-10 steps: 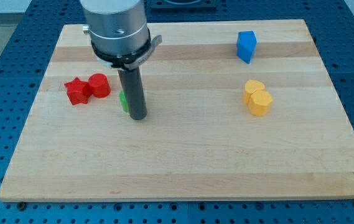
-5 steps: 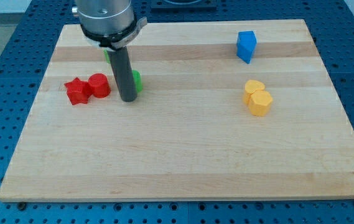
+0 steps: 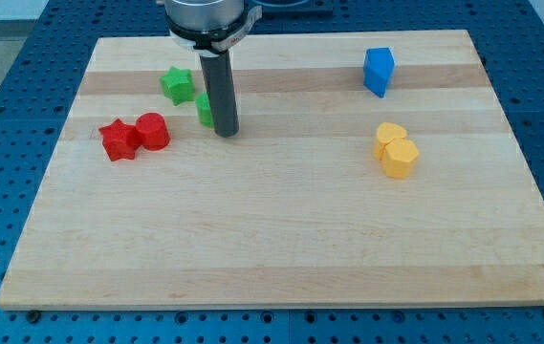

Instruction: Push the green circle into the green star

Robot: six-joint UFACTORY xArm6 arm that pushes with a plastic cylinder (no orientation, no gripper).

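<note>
The green star (image 3: 178, 84) lies on the wooden board near the view's top left. The green circle (image 3: 203, 110) sits just below and right of the star, a small gap apart, and is partly hidden behind my rod. My tip (image 3: 226, 133) rests on the board touching the circle's right side, slightly toward the view's bottom.
A red star (image 3: 117, 139) and a red cylinder (image 3: 153, 131) touch each other at the left. A blue block (image 3: 379, 72) stands at the top right. Two yellow blocks (image 3: 396, 150) sit together at the right. The board's top edge (image 3: 348, 35) lies close behind the star.
My rod has moved up and right in the view. The green circle went from lower left of the rod up toward the star, which now shows.
</note>
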